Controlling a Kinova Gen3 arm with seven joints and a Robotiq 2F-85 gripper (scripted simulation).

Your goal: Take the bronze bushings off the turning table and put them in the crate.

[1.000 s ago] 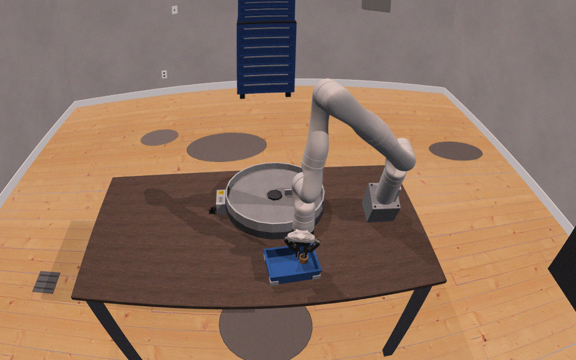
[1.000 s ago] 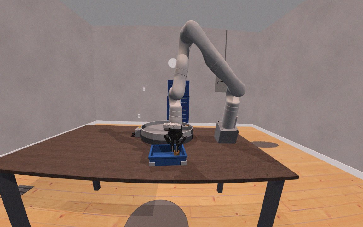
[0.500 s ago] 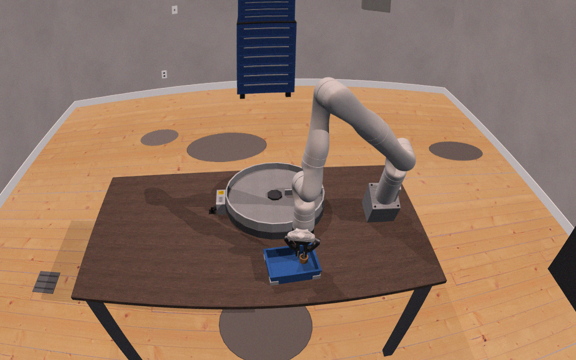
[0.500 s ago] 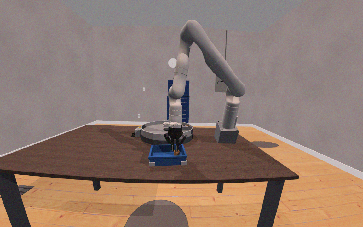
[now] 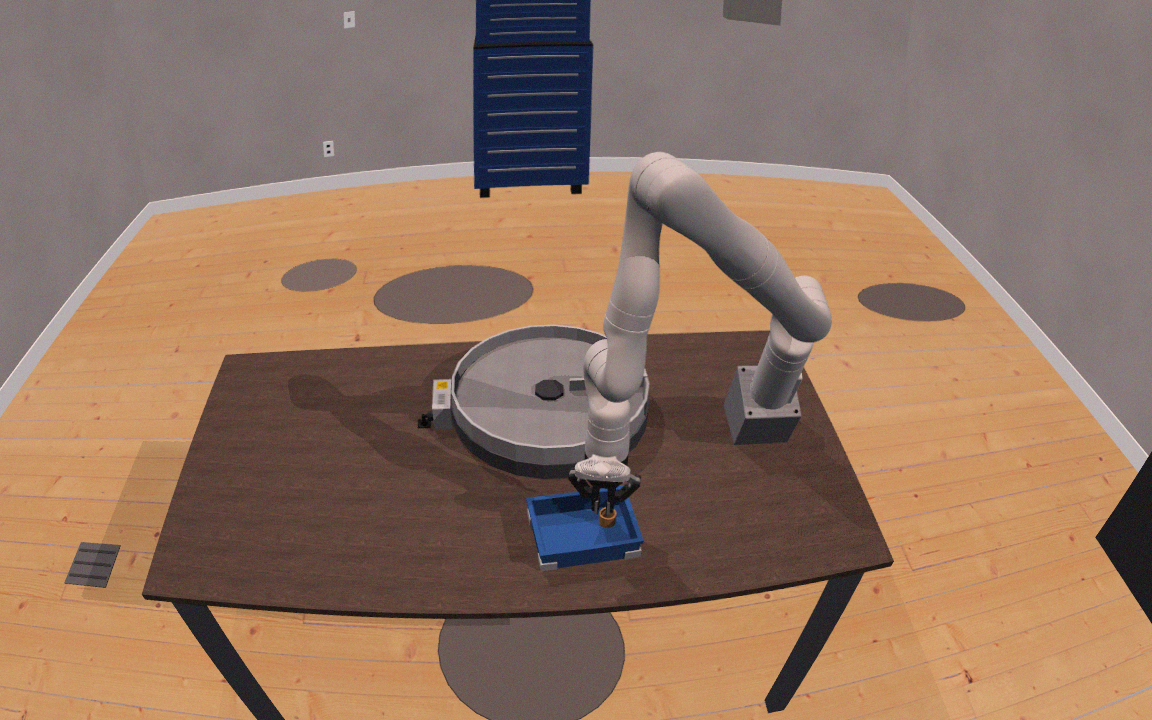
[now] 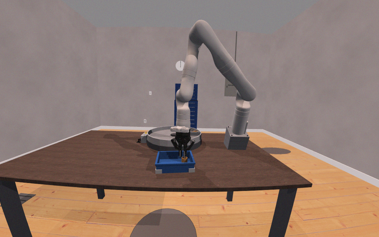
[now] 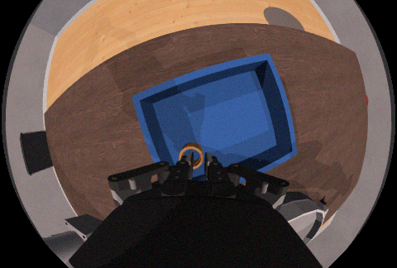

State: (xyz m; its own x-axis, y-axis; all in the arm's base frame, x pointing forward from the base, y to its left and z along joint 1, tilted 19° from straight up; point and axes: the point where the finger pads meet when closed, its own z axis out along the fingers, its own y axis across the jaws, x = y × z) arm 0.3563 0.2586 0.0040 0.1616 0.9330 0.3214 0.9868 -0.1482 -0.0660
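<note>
With the gripper (image 5: 602,507) (image 6: 182,155) (image 7: 198,159) slightly spread, apparently gripping nothing, lateral travel before vertical clearance could tip the bronze bushing (image 5: 607,519) (image 6: 184,160) (image 7: 179,157) inside the crate (image 5: 587,552) (image 6: 174,168) (image 7: 289,115) by catching its bore.

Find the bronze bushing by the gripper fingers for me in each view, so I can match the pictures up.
Top: the bronze bushing is below centre, slightly right, against the right part of the crate's interior.
Exterior: below centre, slightly left, toward the crate's right side.
Wrist: below centre, slightly left, against the crate's lower-left part.
Shared landmark: the blue crate.
</note>
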